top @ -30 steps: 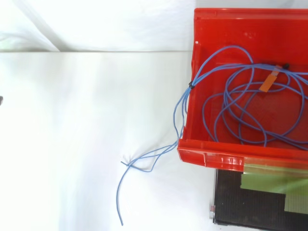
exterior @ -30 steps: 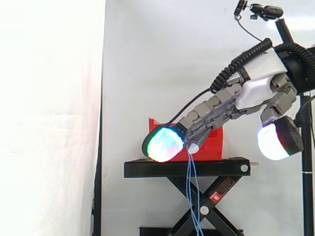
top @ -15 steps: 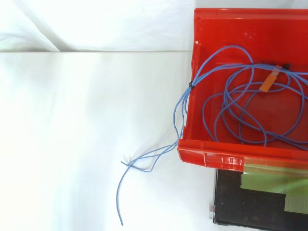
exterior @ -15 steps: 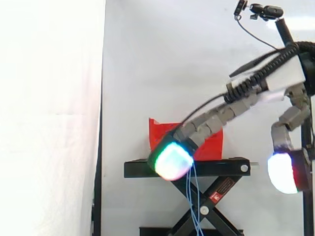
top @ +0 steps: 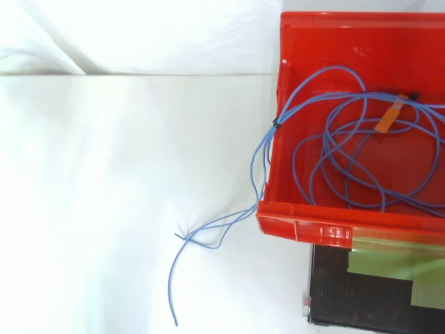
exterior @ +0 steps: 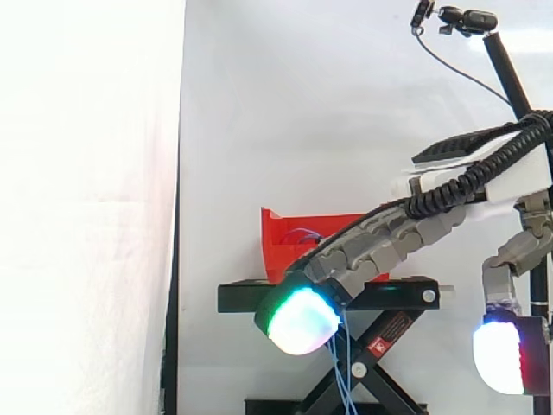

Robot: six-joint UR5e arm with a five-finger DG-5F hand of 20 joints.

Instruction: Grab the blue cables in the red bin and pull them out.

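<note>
Blue cables [top: 275,122] lie coiled in your red bin [top: 306,229], with an orange tag [top: 388,120] among the loops. 1 bundle climbs over the bin's left wall, and its loose ends trail onto the white cloth [top: 104,174]. From the side you see strands hanging down past the black stand [exterior: 242,298]. Your hand [exterior: 380,245] reaches across in front of bin and stand. It is wide, with fingers straight and thumb well apart, and its green-white fingertip [exterior: 301,322] is just beside the hanging strands.
</note>
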